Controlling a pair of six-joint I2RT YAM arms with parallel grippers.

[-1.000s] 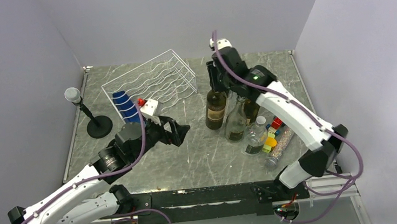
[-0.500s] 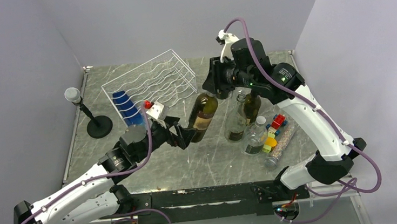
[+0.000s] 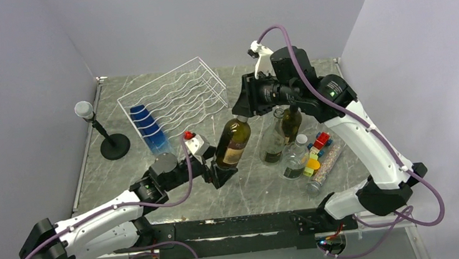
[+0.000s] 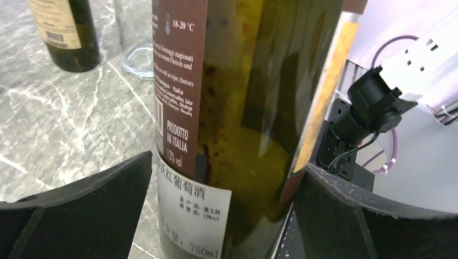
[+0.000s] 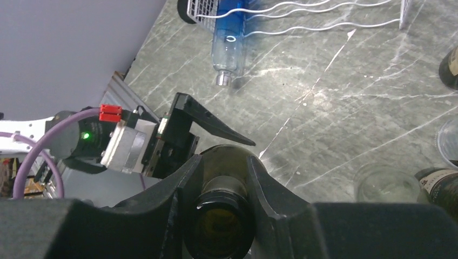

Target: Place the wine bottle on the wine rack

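Wine bottle [image 3: 232, 143] is held tilted, neck uppermost, over mid-tabletop, well apart from the wine rack [image 3: 174, 97] at the rear left. Right gripper [image 5: 224, 181] is clenched on the bottle neck. Left gripper [image 3: 219, 171] is spread wide, with one finger on either side of the lower body; no contact is made out. The base is held clear of the tabletop [image 3: 177, 200].

Risks, as judged: if the neck is released before the left gripper is closed, the bottle is likely to be dropped onto the hard surface. Smooth glass may slip through a grasp taken low on the body. The standing bottles [image 3: 273, 143] just beside it may be knocked by a swing of the tilted body. One rack cradle is taken by a blue bottle [image 3: 148, 129].

Surface: grey, veined, marble-look, slightly glossy. Enclosure: plain pale lilac walls [image 3: 205, 19] on three sides.
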